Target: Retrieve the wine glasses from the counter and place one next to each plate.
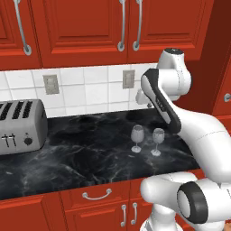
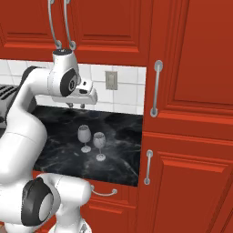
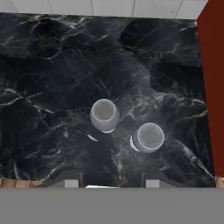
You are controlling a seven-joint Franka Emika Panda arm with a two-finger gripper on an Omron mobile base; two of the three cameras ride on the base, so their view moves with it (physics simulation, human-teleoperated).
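Note:
Two clear wine glasses stand upright side by side on the black marble counter point(image 1: 67, 153), close to its right end. The left glass point(image 1: 137, 137) point(image 2: 84, 136) point(image 3: 104, 114) and the right glass point(image 1: 158, 140) point(image 2: 99, 144) point(image 3: 148, 137) are a small gap apart. My gripper point(image 2: 76, 106) point(image 3: 112, 183) hangs well above them and points straight down. It is open, with nothing between its fingers. In the hand view I look down into both bowls. The plates are out of view.
A silver toaster point(image 1: 20, 126) stands at the counter's left end. A tall red cabinet point(image 2: 191, 113) point(image 3: 212, 87) walls off the counter's right end. Red upper cabinets hang above, and a white tiled wall with outlets point(image 1: 51, 84) runs behind.

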